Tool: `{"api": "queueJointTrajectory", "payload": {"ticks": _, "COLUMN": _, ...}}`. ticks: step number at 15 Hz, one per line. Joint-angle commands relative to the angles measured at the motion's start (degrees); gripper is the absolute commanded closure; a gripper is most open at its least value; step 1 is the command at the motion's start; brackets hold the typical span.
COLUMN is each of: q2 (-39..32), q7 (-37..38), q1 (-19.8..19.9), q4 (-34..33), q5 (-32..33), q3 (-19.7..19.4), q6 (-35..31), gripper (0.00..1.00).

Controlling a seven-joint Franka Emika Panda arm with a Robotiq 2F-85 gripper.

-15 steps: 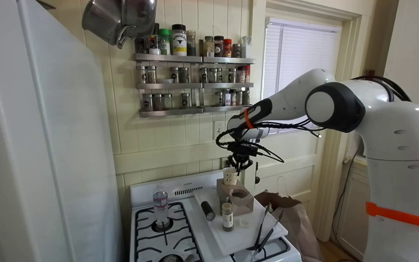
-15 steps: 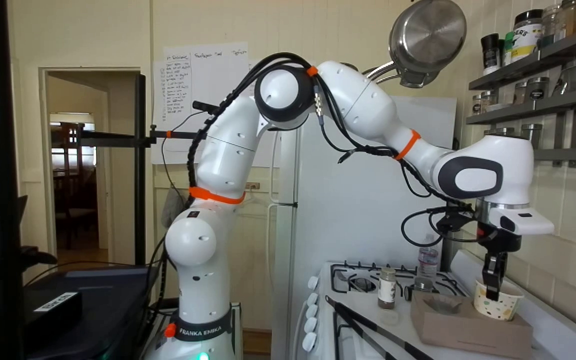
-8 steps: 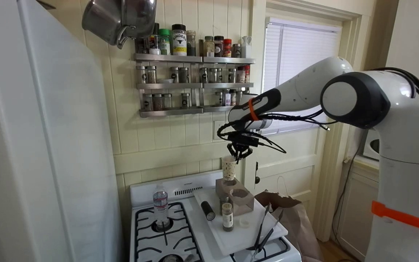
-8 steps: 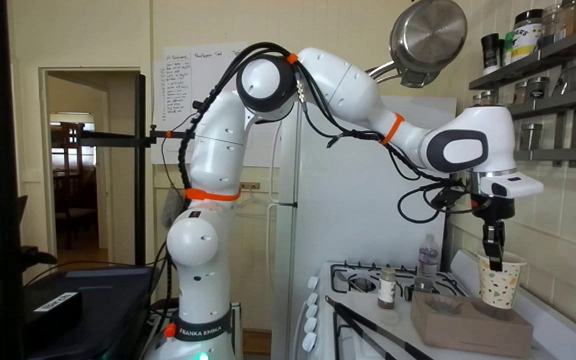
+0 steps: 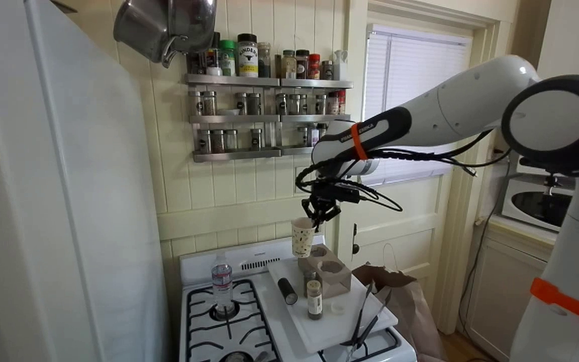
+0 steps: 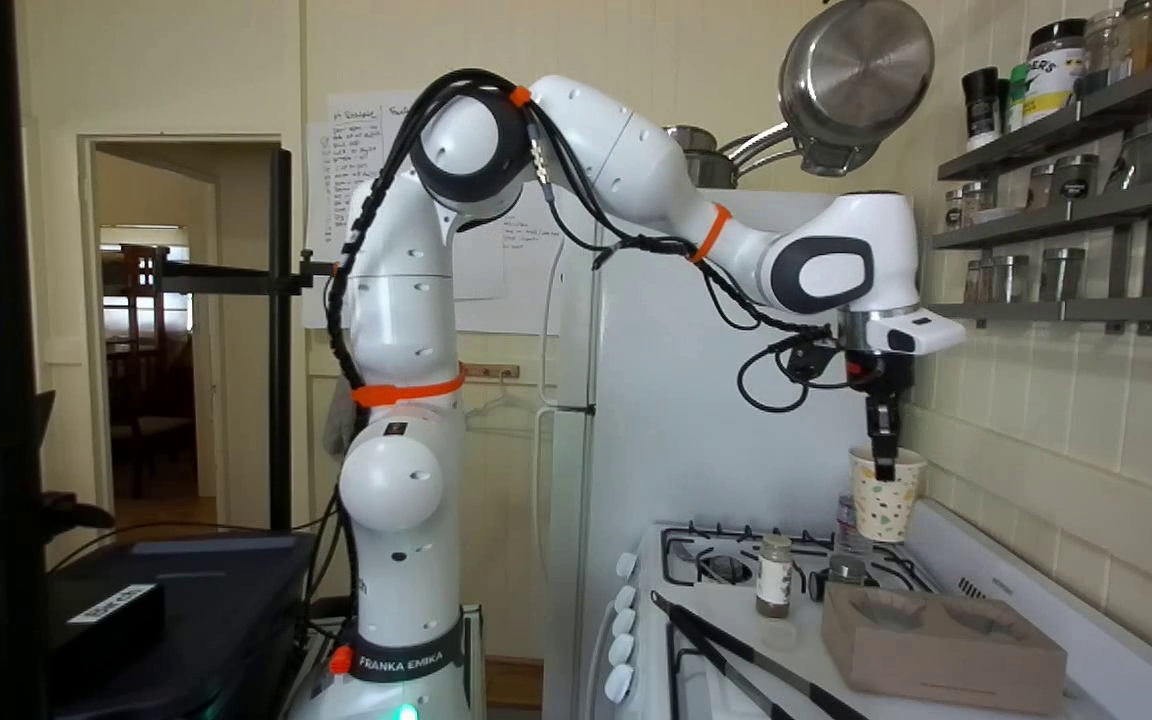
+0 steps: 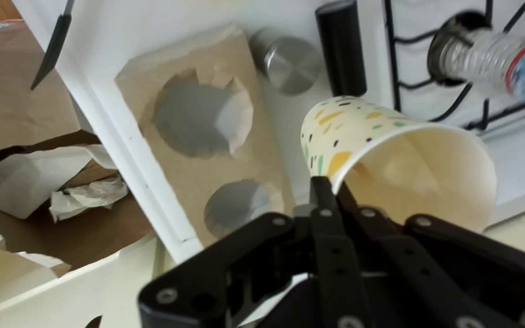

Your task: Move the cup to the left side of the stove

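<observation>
Gripper (image 7: 334, 184), black, two fingers (image 7: 340, 269) pinching one speckled cream paper cup (image 6: 888, 505) over one white stove (image 5: 283, 327), near one brown cardboard box (image 6: 936, 658)!

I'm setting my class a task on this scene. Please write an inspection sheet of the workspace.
Surface: white, black-grated gas stove, partly covered by a flat white board.
Job's things: pale, colour-flecked paper cup, held above the stove.
Clutter: brown two-holed cardboard holder, clear plastic bottle, small labelled glass jar, black cylinder lying down, dark slim tongs.
Tool: black, two-fingered, closed on the cup's wall.
Cables: black, looping along the white robot arm.
Surroundings: white refrigerator, steel spice shelves, brown paper bag.
</observation>
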State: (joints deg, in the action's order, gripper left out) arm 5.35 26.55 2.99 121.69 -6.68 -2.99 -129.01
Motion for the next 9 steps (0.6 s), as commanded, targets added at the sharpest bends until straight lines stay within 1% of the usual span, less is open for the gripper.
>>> {"api": "queueJointTrajectory", "payload": {"ticks": 1, "q2": 8.6, "q7": -5.8, "q1": -2.9, "q4": 8.4, "q5": -1.4, "q3": 3.3, "q6": 3.0, "gripper": 0.99}}
{"api": "queueJointTrajectory", "payload": {"ticks": 3, "q2": 10.4, "q7": -7.8, "q1": -4.6, "q4": 10.3, "q5": -0.9, "q3": 5.7, "q6": 4.7, "gripper": 0.99}}
{"api": "queueJointTrajectory", "payload": {"ticks": 4, "q2": 10.7, "q7": -10.1, "q1": -5.2, "q4": 10.1, "q5": -1.0, "q3": 6.1, "q6": 5.9, "gripper": 0.99}}
{"api": "queueJointTrajectory", "payload": {"ticks": 5, "q2": 8.1, "q7": -6.2, "q1": -3.9, "q4": 7.7, "q5": -0.5, "q3": 6.0, "q6": 4.1, "gripper": 0.99}}
{"api": "queueJointTrajectory", "payload": {"ticks": 7, "q2": 8.7, "q7": -5.9, "q1": -4.3, "q4": 8.0, "q5": -0.5, "q3": 6.7, "q6": 4.3, "gripper": 0.97}}
{"api": "queueJointTrajectory", "payload": {"ticks": 9, "q2": 8.4, "q7": -6.0, "q1": -3.9, "q4": 7.8, "q5": -0.5, "q3": 6.3, "q6": 4.3, "gripper": 0.97}}
